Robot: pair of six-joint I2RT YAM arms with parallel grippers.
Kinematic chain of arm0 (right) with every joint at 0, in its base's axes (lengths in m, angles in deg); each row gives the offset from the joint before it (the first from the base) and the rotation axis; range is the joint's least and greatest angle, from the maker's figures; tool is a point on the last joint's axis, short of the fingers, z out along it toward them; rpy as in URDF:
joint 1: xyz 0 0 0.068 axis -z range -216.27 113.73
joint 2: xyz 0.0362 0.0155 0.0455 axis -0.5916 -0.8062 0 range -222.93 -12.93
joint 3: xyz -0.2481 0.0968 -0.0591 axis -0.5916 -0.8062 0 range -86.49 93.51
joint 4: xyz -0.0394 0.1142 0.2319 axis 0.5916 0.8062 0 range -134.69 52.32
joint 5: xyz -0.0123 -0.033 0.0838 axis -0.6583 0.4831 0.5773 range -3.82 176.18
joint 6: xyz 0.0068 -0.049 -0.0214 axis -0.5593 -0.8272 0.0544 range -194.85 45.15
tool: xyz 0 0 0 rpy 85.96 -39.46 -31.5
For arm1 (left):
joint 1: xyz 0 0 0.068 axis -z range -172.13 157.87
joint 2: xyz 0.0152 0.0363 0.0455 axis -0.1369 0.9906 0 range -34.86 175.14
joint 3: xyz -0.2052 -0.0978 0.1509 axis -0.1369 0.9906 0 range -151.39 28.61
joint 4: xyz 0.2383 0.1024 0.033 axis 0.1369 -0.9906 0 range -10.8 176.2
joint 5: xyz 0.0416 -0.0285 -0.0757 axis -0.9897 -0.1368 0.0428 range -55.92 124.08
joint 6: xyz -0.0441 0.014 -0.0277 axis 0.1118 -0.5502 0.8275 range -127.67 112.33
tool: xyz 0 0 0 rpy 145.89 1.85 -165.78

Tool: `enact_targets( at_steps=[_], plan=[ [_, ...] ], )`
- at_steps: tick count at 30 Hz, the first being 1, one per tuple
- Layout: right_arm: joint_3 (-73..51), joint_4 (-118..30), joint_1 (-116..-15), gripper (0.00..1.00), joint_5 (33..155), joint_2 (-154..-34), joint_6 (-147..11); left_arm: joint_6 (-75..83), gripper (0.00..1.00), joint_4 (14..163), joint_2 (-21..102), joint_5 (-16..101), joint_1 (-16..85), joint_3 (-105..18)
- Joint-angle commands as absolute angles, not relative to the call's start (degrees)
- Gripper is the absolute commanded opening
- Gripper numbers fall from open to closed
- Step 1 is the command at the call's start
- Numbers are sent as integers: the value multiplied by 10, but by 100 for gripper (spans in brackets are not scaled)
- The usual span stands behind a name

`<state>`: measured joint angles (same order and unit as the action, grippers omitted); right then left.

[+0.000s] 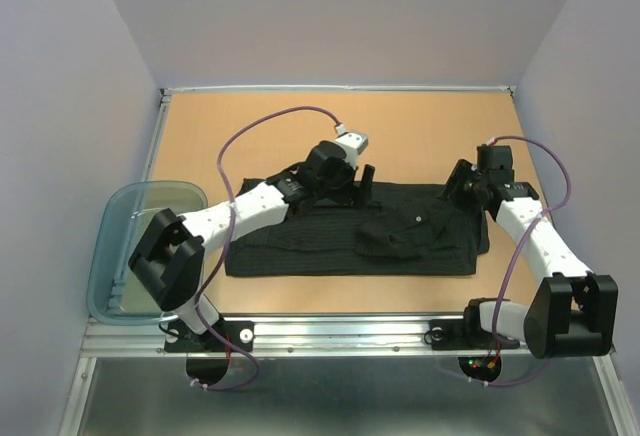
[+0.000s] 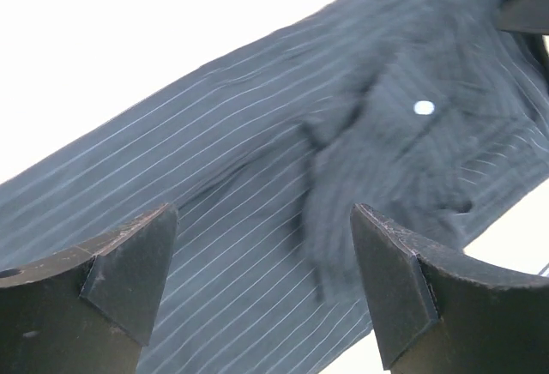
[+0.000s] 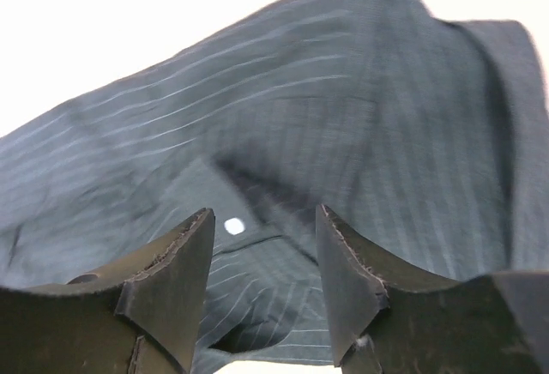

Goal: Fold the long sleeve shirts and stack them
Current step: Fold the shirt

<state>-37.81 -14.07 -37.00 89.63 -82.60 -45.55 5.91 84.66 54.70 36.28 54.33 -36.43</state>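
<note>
A black pinstriped long sleeve shirt (image 1: 350, 234) lies folded into a wide band on the wooden table, a cuffed sleeve with a white button (image 1: 412, 218) bunched on top right of centre. My left gripper (image 1: 358, 178) is open and empty over the shirt's far edge; its view shows the striped cloth (image 2: 223, 220) and a button (image 2: 424, 107) below the fingers. My right gripper (image 1: 458, 182) is open and empty over the shirt's far right corner; its view shows the cloth (image 3: 369, 134) and a button (image 3: 233, 226).
A translucent blue-grey plastic tub (image 1: 130, 246) sits at the table's left edge beside the left arm. Walls close in on three sides. A metal rail (image 1: 340, 331) runs along the near edge with both arm bases.
</note>
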Motion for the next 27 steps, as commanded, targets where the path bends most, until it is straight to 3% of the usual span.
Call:
enact_targets(
  at_steps=[1,10,17,23,27],
  plan=[
    [-387,-200,-372,56,994,-803,-530,25,93,854,583,368,558,-410],
    [-382,-253,-389,73,1045,-894,-538,71,92,858,544,356,558,-339],
    [-369,-282,-429,75,1043,-962,-554,86,92,859,492,336,559,-262],
    [-372,-282,-452,62,1052,-972,-574,89,92,859,461,313,558,-231],
    [-382,-281,-470,36,1060,-941,-578,89,92,858,453,317,558,-226]
  ],
)
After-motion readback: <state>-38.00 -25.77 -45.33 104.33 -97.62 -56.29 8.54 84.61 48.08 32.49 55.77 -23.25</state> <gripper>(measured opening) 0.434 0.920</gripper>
